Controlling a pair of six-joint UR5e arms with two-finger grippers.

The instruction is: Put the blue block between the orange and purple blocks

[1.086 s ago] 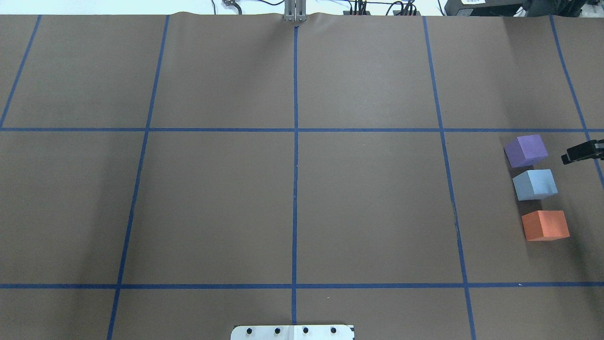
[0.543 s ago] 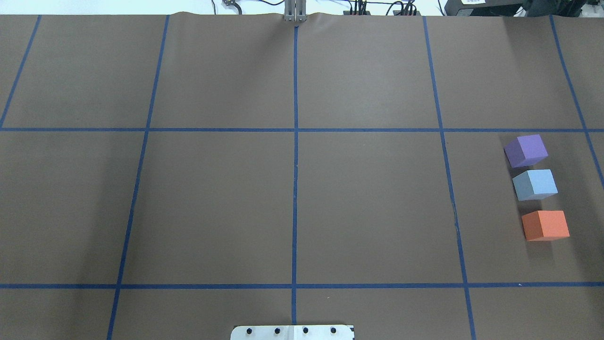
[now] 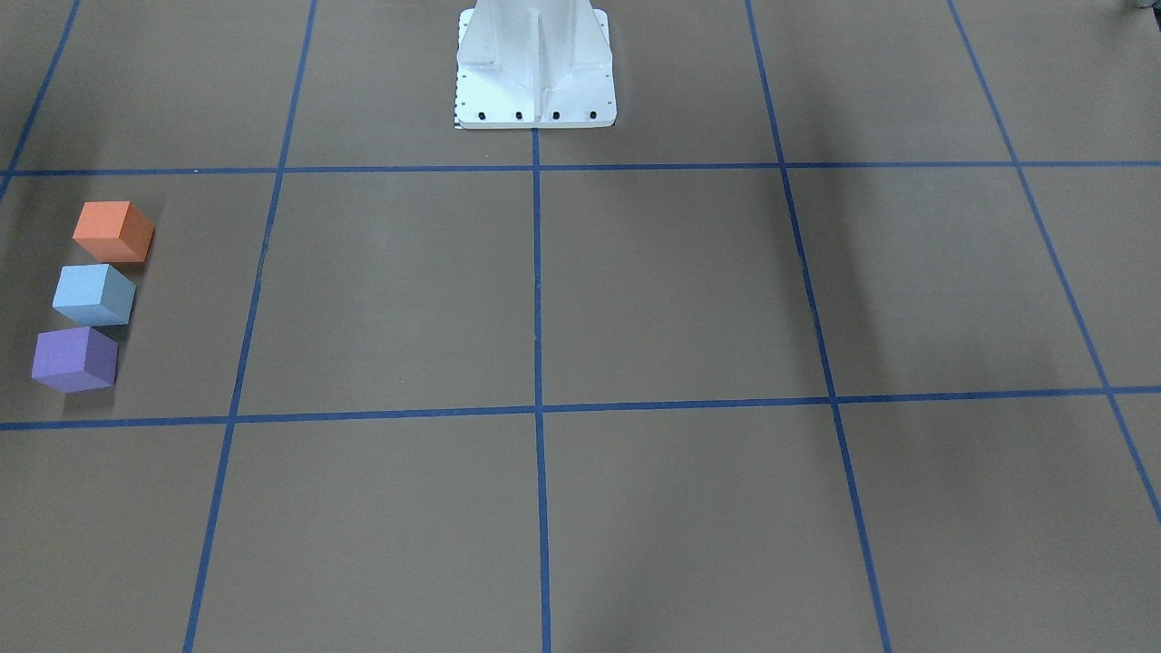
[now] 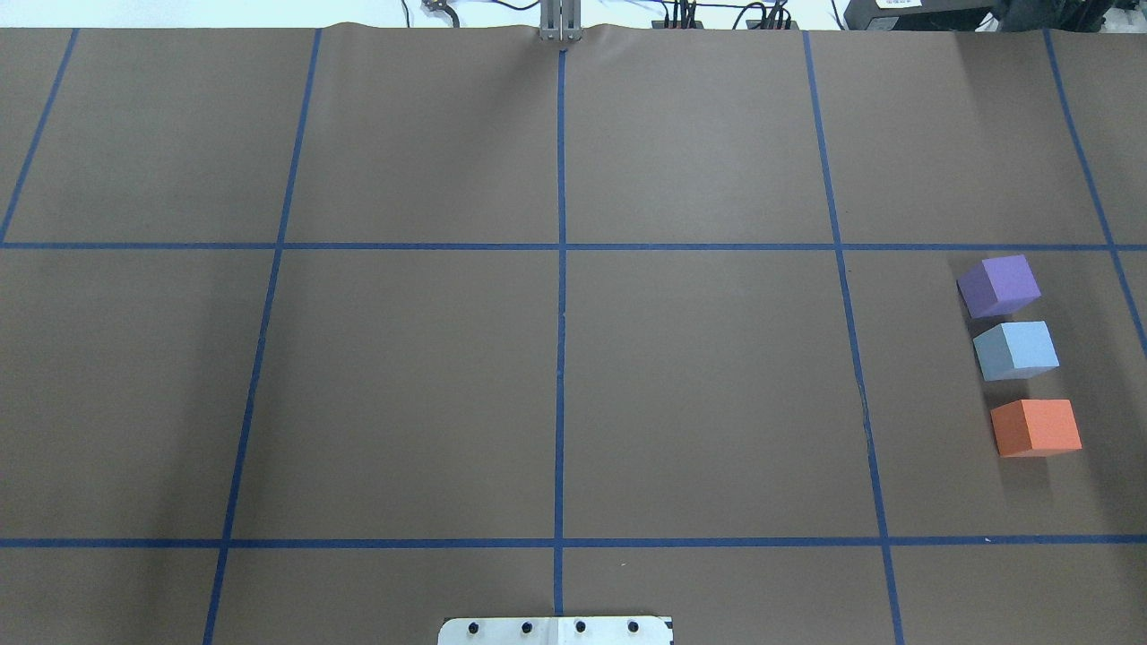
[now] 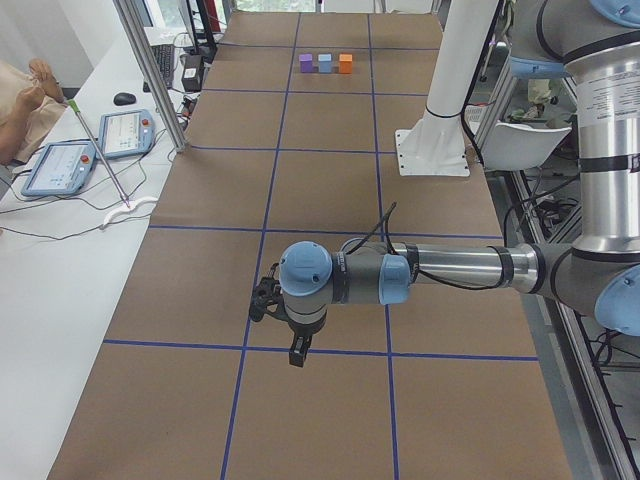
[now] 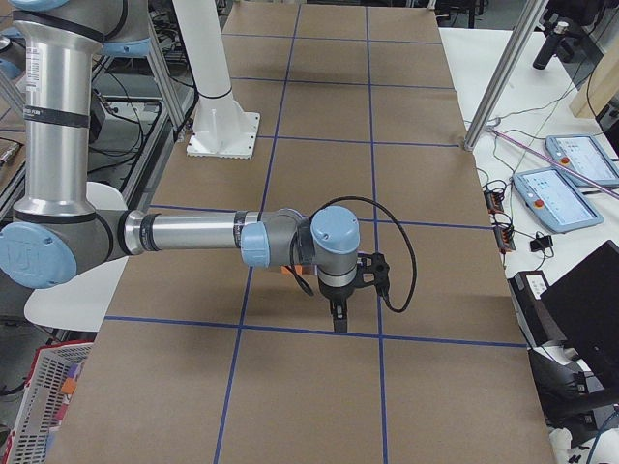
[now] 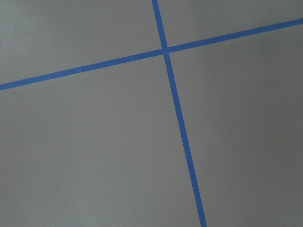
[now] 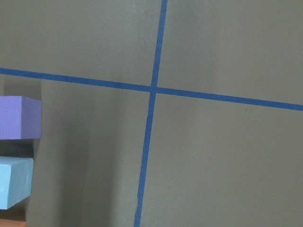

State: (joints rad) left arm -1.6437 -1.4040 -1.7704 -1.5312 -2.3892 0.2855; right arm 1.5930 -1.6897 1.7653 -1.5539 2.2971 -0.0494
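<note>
Risk: a stray sweep knocking blue block (image 4: 1016, 350) from between purple (image 4: 999, 286), at its 12 o'clock, and orange (image 4: 1036, 427), at 6 o'clock; whether left end effector (image 5: 297, 352) and right end effector (image 6: 337, 315) are wide or narrow, I cannot tell.

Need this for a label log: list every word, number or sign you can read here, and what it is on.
No text is legible.
White label on the black box: too small to read.
Sticker on the left arm: blurred.
Teach pendant screens: too small.
Purple block, blue block, orange block: no markings.
</note>
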